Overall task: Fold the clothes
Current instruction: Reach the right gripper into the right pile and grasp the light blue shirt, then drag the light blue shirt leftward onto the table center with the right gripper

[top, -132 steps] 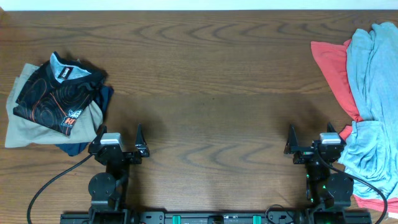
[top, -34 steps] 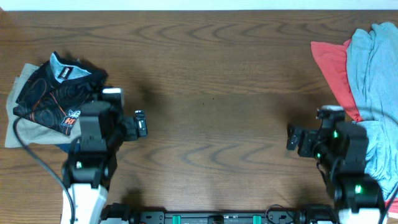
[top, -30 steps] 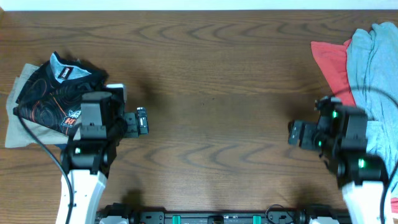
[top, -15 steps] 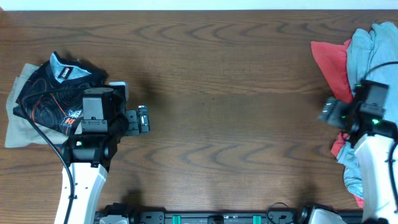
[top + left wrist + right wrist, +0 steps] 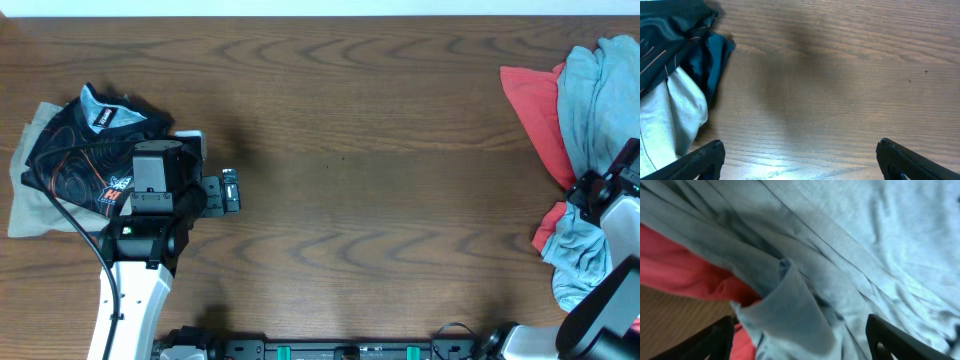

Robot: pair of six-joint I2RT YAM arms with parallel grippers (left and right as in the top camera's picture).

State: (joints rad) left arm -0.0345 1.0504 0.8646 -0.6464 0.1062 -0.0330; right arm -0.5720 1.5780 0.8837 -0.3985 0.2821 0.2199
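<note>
A crumpled light blue garment (image 5: 600, 95) lies over a red garment (image 5: 532, 100) at the table's right edge. My right gripper (image 5: 590, 190) is open above this pile. In the right wrist view a raised fold of the blue garment (image 5: 795, 305) sits between the wide-open fingers (image 5: 802, 342), with the red garment (image 5: 685, 272) to the left. My left gripper (image 5: 228, 190) is open and empty over bare wood (image 5: 800, 165), just right of a stack on the left.
The left stack holds a black patterned shirt (image 5: 85, 150) on a beige garment (image 5: 30, 210) and a dark blue one (image 5: 712, 52). The brown wooden table (image 5: 350, 150) spans the view; its far edge runs along the top.
My right arm has swung right, from the bare wood to above the blue and red pile. My left arm has barely moved.
</note>
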